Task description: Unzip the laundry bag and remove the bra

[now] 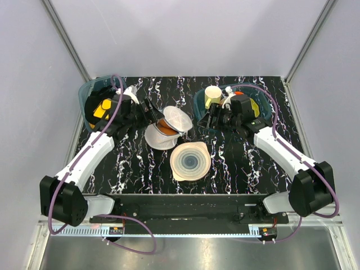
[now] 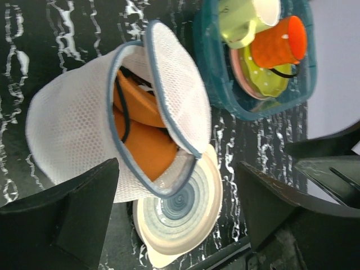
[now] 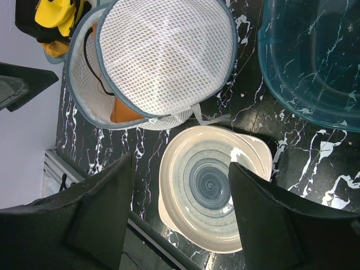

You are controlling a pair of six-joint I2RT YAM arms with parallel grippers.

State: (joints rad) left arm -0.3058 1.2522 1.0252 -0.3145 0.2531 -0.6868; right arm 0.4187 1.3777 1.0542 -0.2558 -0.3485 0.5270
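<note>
White mesh dome-shaped laundry bag (image 2: 67, 129) is unzipped, mouth turned toward the nearer, released left gripper (image 2: 177, 166); orange black-trimmed padded bra (image 2: 146, 146) is exposed inside; right gripper (image 3: 180, 162) likewise released

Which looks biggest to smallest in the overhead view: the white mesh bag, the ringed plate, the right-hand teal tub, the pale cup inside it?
1. right-hand teal tub, though partly covered.
2. white mesh bag and ringed plate: too alike to rank; the bag's open flap spreads it wider.
3. pale cup, clearly smallest.
</note>
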